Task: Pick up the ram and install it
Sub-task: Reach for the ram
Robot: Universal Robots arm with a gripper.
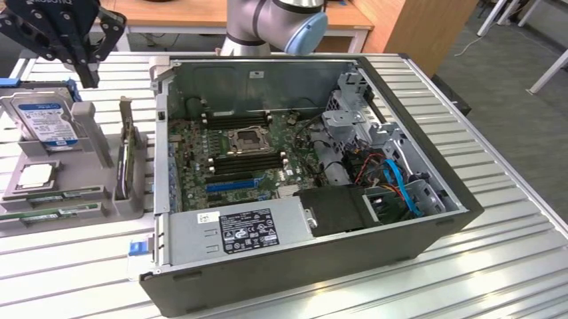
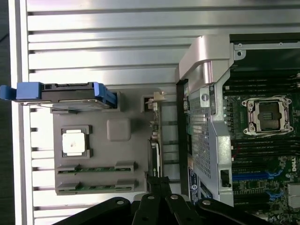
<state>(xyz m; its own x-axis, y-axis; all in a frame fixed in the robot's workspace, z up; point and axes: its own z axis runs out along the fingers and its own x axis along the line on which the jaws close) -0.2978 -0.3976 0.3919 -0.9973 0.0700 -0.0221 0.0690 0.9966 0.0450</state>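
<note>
Hovering above tray (image 1: pixel 106 207), jaws closed on nothing; two ram sticks (image 1: pixel 66 195) on edge nr CPU (image 1: pixel 36 174), HDD (image 1: pixel 44 119) standing alongside

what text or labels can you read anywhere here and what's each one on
"DELL", sideways, on the motherboard.
Power supply label: print too small to read.
Hard drive label: too small to read.
Lettering on the gripper: cut off, unreadable.
Pale labels on the ram sticks: too small to read.
</note>
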